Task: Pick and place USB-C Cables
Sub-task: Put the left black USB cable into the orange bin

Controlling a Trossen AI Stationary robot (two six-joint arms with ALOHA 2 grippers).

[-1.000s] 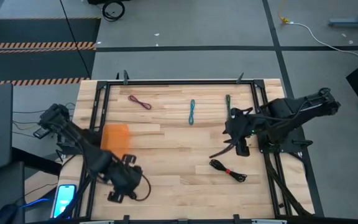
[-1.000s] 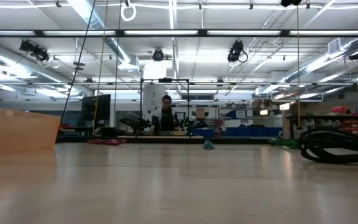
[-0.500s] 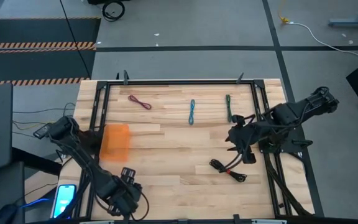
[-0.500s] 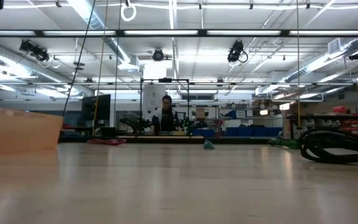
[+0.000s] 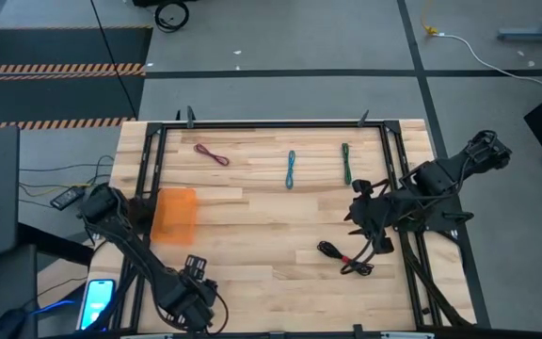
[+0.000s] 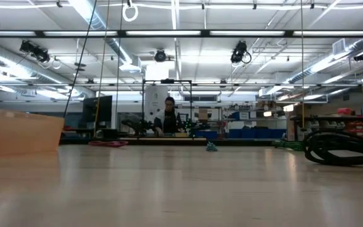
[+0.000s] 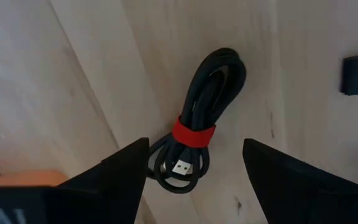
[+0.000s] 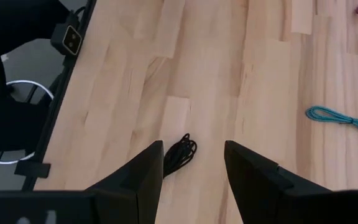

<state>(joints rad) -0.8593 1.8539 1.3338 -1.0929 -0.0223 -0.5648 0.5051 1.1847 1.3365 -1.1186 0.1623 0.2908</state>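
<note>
The left gripper point(image 7: 194, 158) hangs over the near left corner of the table point(image 5: 252, 235), its two dark fingers point(image 7: 120, 168) spread wide apart. Directly between them lies a black coiled cable point(image 7: 197, 134), flat on the wood, cinched by a red tie point(image 7: 192, 132) with a silver plug tip showing at the looped end. Its long axis runs roughly across the line joining the two fingers, so closing them would likely catch the bundle near the tie.

The right gripper point(image 8: 191, 168) is also spread, high over the near right part of the table, with a second black coil point(image 8: 180, 154) between its fingers; seen from above, this coil point(image 5: 344, 257) also wears a red tie.

Three more cables lie along the far edge, well apart: maroon point(image 5: 212, 154), teal-blue point(image 5: 291, 169), and green point(image 5: 345, 163). An orange bin point(image 5: 174, 216) sits near the left arm.
</note>
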